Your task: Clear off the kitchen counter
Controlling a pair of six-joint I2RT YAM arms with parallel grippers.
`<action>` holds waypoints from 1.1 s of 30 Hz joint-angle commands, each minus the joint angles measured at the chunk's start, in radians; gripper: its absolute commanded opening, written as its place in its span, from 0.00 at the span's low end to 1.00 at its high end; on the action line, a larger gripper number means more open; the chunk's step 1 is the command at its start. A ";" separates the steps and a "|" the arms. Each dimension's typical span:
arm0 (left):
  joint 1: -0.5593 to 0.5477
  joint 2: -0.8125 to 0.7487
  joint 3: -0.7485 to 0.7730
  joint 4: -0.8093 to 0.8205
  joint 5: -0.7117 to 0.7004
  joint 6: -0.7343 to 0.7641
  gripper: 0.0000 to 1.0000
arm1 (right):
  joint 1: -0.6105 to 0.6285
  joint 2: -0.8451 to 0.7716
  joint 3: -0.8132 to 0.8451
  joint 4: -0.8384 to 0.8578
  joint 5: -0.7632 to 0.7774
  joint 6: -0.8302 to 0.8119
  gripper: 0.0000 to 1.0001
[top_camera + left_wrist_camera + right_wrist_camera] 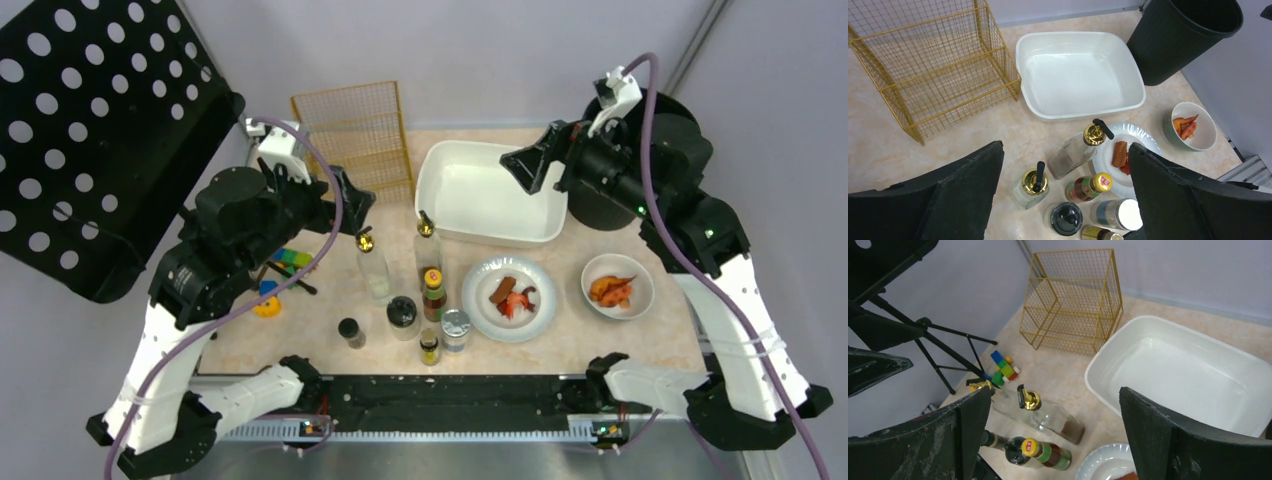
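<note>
Top view: bench, pale marble top w/ grey walls, fills mid-frame betw. the two arms. L end effector hangs above its left-centre, just beside gold wire rack. R end effector is above right end of white tub, upper centre. Bottles & jars stand bunched at lower centre. Plate w/ food bits is just right of them, bowl w/ orange pieces further right. Coloured blocks lie at left, partly under L arm. L wrist view: L end effector wide open, black fingers at lower left & lower right, holding nothing; bench below, w/ rack upper left, tub top centre, black bin upper right, bottles in the gap at bottom. R wrist view: R end effector also wide, nothing held; bench runs from centre to upper right, tub at right, rack top centre, blocks mid-left, about five bottles & jars at bottom, left of centre.
</note>
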 commanded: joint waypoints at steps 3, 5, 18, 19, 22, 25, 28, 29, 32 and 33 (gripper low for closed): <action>-0.001 0.005 -0.004 0.058 0.015 0.015 0.99 | -0.002 -0.037 0.006 0.073 -0.011 -0.019 0.99; 0.000 0.005 -0.009 0.053 0.011 0.012 0.99 | -0.002 -0.018 0.012 0.059 -0.022 -0.030 0.99; 0.000 -0.084 -0.144 -0.032 -0.169 -0.064 0.98 | 0.156 0.085 -0.029 0.038 -0.106 -0.069 0.94; 0.000 -0.088 -0.152 -0.043 -0.187 -0.080 0.97 | 0.177 0.098 -0.041 0.040 -0.092 -0.072 0.94; 0.000 -0.101 -0.187 -0.056 -0.218 -0.109 0.97 | 0.228 0.140 -0.062 0.054 -0.009 -0.076 0.93; -0.001 -0.124 -0.222 -0.051 -0.229 -0.126 0.97 | 0.247 0.222 -0.015 0.060 0.102 -0.080 0.91; 0.000 -0.140 -0.244 -0.039 -0.211 -0.131 0.96 | 0.246 0.353 0.113 0.039 0.203 -0.071 0.90; 0.000 -0.144 -0.245 -0.040 -0.208 -0.132 0.96 | 0.245 0.400 0.174 0.021 0.230 -0.068 0.90; 0.000 -0.158 -0.244 -0.054 -0.210 -0.129 0.96 | 0.220 0.556 0.378 -0.064 0.255 -0.038 0.89; 0.000 -0.163 -0.243 -0.059 -0.213 -0.127 0.96 | 0.208 0.610 0.451 -0.096 0.248 -0.027 0.88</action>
